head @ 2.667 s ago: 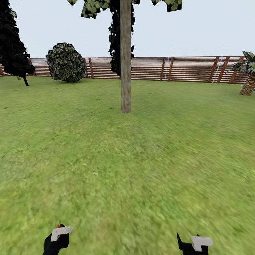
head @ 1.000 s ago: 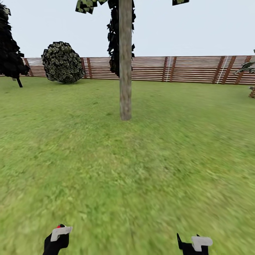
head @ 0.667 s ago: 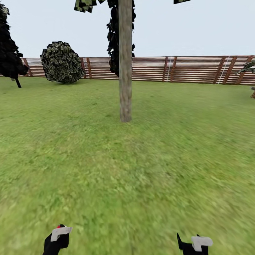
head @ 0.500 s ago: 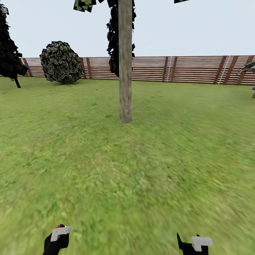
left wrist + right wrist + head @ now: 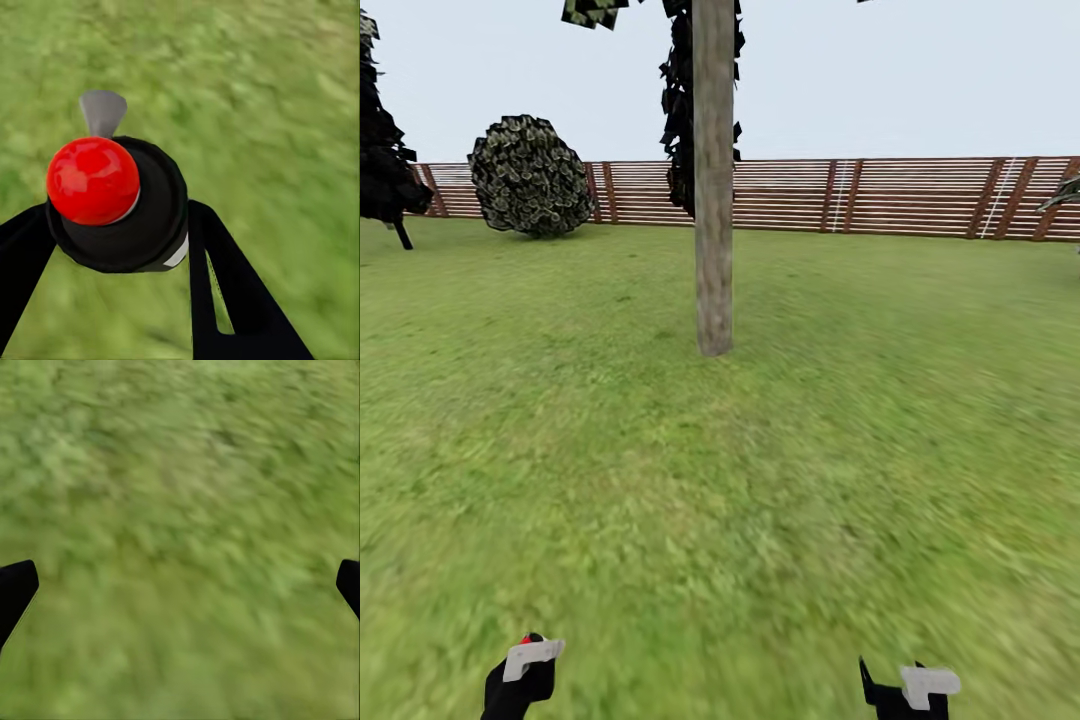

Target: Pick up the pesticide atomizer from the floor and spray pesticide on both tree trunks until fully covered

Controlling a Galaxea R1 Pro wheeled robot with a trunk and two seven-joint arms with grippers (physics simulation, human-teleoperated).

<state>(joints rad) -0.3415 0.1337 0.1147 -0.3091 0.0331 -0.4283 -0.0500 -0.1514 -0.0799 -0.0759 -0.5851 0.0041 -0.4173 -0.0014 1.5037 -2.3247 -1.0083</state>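
Your landmark is the upright tree trunk, a mottled grey-brown column that stands on the lawn straight ahead of you, well apart from both grippers. Blocky dark leaves hang beside the top of that trunk, and a narrow near-black conifer rises just behind it. Far behind the trunk runs the reddish-brown slat fence; in front of the fence, off to the trunk's left, sits a round dark bush, and further left again another black conifer. Your left gripper is pinching the pesticide atomizer: in the left wrist view its black fingers press against either side of the black round body, with the red ball cap facing the camera and a grey trigger piece beyond it, all held above grass. In the head view that atomizer shows as a red dot at the left gripper, on the near side of the trunk. Your right gripper holds nothing, its two fingertips spread wide apart over bare grass.
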